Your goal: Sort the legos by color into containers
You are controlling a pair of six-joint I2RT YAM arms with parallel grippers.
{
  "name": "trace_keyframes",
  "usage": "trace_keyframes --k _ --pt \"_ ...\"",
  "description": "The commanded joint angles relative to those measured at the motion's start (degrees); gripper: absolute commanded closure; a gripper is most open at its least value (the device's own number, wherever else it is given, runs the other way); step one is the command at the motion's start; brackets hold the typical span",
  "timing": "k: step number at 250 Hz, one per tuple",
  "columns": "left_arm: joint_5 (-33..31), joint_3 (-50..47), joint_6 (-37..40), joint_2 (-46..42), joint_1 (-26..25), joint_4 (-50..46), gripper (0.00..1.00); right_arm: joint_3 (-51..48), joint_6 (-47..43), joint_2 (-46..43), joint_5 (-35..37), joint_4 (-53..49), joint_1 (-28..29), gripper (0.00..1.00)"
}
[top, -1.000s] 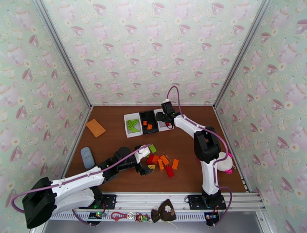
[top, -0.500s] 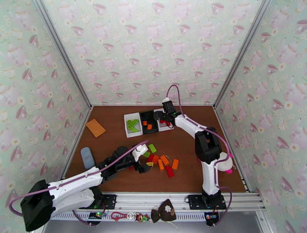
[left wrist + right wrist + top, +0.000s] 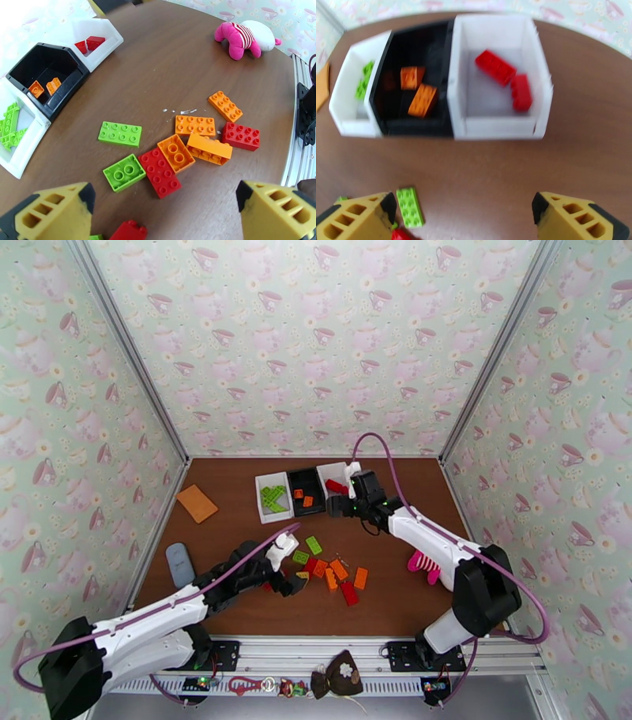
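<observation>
The right wrist view is blurred. The right gripper [image 3: 463, 205] is seen with its fingers spread wide and nothing between them, held above bare table [image 3: 158, 59] just near of the containers. Two red legos [image 3: 495, 67] lie in the right white bin [image 3: 542, 102] and two orange ones [image 3: 422, 100] in the black bin [image 3: 414, 128]. The lime green ones [image 3: 364, 81] in the left white bin [image 3: 350, 127] are half hidden by its wall.

The left gripper [image 3: 162, 197] is likewise spread and empty, above the near-left edge of the loose pile [image 3: 205, 148] of red, orange and green bricks in the middle of the table. A red brick [image 3: 128, 232] is cut off by the lower edge of the left wrist view. In the top view part of the pile is covered by the left gripper, and a pink plush toy [image 3: 245, 35] is partly hidden by the right arm [image 3: 430, 536]. The small objects [image 3: 341, 674] at the near rail cannot be identified.
</observation>
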Motion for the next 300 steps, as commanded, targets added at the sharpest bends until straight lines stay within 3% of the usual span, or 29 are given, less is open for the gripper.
trace_keyframes --k 1,58,117,142,204,300 --pt "-1.3 2.9 1.5 -4.5 0.5 -7.7 0.0 -2.6 -0.2 -2.8 0.4 -4.9 2.5 0.03" --pt "-3.5 4.4 3.7 -11.7 1.2 -17.3 0.0 -3.3 4.8 0.2 0.8 -7.8 7.1 0.06" --pt "-2.6 6.0 3.9 -13.6 1.3 -24.2 0.0 2.5 5.2 8.9 4.1 -10.4 11.5 0.08" --pt "-2.1 6.9 3.9 -14.3 1.3 -27.0 0.0 5.0 4.4 12.5 3.0 -10.2 12.2 0.15" --pt "-2.1 6.5 3.1 -15.1 1.4 -27.6 0.0 11.2 2.4 20.9 0.9 -10.6 13.3 0.18" --pt "-2.1 6.0 3.2 -14.2 1.4 -26.2 0.0 15.7 1.6 27.7 0.9 -11.5 13.4 0.33"
